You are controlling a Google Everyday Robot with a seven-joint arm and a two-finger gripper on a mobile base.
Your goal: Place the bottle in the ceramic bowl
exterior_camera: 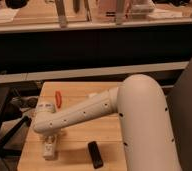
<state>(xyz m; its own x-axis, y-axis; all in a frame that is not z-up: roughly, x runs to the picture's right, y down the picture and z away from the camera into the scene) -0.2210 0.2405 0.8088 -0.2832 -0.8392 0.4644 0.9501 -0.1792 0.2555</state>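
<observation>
While your arm reaches across the wooden table (79, 144), the gripper (49, 143) hangs low near its front left corner, fingers spread wide with no grip you can make out. The bottle (48, 152) lies just beneath it. An orange stick (58, 98) lies behind, and a black slab (94, 154) lies to the right.
</observation>
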